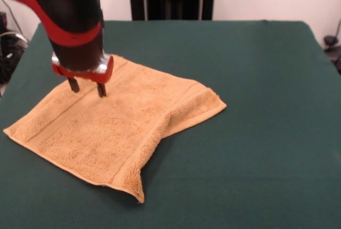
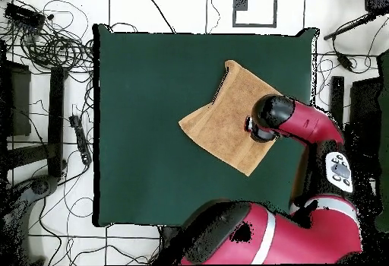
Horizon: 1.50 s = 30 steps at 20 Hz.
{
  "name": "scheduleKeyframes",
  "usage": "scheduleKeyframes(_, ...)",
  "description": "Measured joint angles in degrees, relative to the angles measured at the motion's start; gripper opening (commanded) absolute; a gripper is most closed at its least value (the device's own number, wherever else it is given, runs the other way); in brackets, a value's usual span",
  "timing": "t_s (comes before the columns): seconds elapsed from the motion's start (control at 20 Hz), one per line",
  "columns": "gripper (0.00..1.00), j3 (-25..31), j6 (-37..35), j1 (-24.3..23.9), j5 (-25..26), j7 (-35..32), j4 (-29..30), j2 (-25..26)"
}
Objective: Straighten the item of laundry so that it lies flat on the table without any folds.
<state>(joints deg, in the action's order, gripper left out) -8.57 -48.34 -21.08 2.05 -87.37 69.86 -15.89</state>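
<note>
You are looking at a large rectangular table (image 1: 256, 106) covered in dark green felt-like cloth, with a pale wall behind it and tangled black cables (image 2: 53, 46) on the white floor beside it. The small golden-orange terry-cloth towel (image 1: 114, 130) lies on the left part of the table in the front view, mostly spread out, but its right edge is folded under into a raised ridge that hides the cloth below it. The red and black arm's gripper (image 1: 87, 87) stands over the towel's far part, its two dark fingers (image 1: 100, 89) spread apart with their tips at the cloth, pinching nothing. From overhead the arm's wrist covers the gripper and part of the towel.
</note>
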Motion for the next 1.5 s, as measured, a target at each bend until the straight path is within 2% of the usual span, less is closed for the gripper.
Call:
scheduleKeyframes(0.3,1.00,0.2,-0.1,-0.2,0.1,0.0,0.8,-6.6)
scheduleKeyframes(0.5,1.00,0.2,-4.3,-0.6,0.2,0.0,-3.2,-11.2)
scheduleKeyframes(0.75,1.00,0.6,-7.9,-1.7,0.3,0.0,-7.8,-13.5)
scheduleKeyframes(1.15,1.00,1.1,-8.1,-3.3,0.5,0.0,-11.7,-13.9)
scheduleKeyframes(1.5,1.00,1.5,-8.1,-3.9,2.3,0.0,-15.9,-10.0)
